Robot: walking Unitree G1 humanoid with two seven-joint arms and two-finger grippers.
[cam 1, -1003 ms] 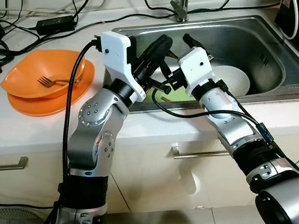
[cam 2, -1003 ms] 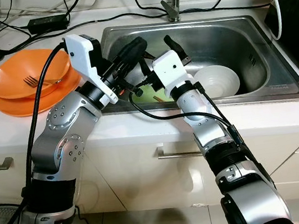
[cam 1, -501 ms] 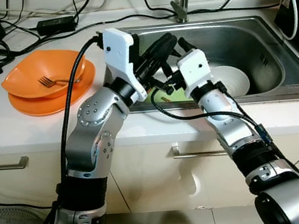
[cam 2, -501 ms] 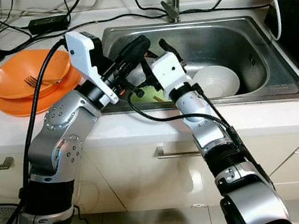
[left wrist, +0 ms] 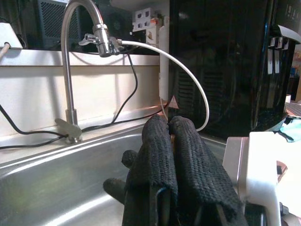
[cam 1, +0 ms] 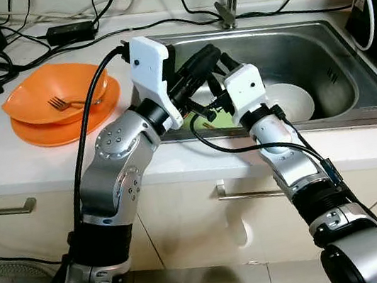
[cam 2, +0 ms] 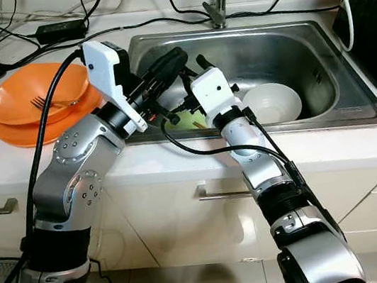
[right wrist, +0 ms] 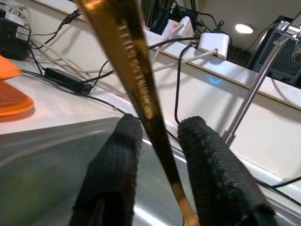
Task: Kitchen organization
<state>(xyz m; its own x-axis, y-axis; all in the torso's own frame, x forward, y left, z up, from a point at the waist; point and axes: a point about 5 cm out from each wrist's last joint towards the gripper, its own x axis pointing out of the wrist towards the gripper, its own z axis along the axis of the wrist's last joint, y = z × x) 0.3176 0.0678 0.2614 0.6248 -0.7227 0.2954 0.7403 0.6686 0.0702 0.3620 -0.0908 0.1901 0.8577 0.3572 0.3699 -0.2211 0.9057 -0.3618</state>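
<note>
Both arms reach over the front rim of the steel sink. The left end effector is clenched, its 2 black fingers pressed together above the basin with a bit of something golden-brown visible between them. Just beside it, the right end effector has a golden-brown chopstick-like stick running between its 2 fingers; the fingers stand slightly apart around it, and whether they actually press it is hard to tell. A white bowl lies in the basin to the right of the wrists, with a green item partly hidden behind the right wrist. On the desk to the left sit 2 stacked orange bowls holding a fork. Black cables trail along the desk behind the sink, past the faucet.
</note>
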